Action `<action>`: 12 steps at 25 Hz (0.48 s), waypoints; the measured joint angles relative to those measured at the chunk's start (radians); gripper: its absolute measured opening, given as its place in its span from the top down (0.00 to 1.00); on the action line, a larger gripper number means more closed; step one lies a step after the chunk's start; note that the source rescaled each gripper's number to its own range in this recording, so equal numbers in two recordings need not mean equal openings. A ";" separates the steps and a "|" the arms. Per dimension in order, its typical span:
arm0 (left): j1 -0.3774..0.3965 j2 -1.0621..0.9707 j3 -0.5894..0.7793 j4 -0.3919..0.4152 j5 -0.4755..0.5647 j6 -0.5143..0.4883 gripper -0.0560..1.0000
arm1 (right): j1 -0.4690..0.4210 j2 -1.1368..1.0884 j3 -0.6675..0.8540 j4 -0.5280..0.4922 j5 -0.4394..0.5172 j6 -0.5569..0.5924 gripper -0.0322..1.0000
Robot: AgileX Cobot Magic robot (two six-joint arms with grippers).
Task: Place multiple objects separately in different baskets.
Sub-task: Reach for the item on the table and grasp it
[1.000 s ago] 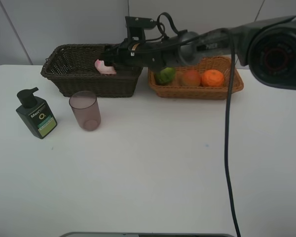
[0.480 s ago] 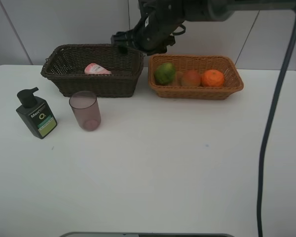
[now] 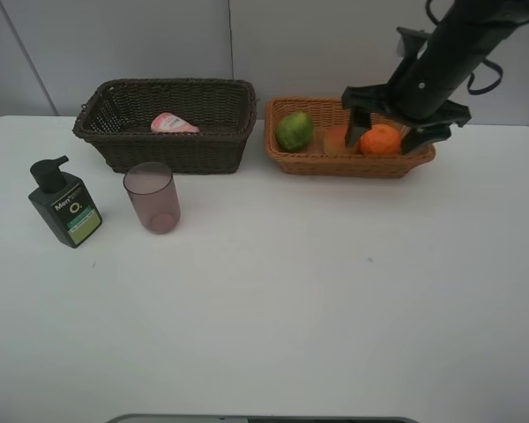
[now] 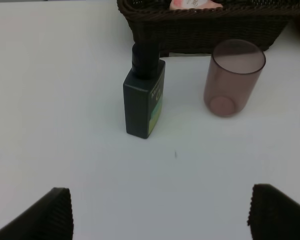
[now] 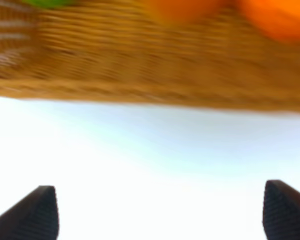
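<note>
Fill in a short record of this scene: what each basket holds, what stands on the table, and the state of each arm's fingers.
dark basket: pink tube
light basket: lime, peach, orange
table: cup and pump bottle, both upright
left fingers: open, empty
right fingers: open, empty, by the light basket

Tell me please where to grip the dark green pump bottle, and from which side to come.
Probably its flat-sided body, below the pump head. The pump bottle stands upright and free on the table, with the cup apart from it on one side, so coming in from the front over bare table, jaws across the body, looks safest. The pump head is small and may slip.
</note>
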 joint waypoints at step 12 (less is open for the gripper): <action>0.000 0.000 0.000 0.000 0.000 0.000 0.08 | -0.171 -0.703 0.354 -0.030 0.119 -0.048 0.22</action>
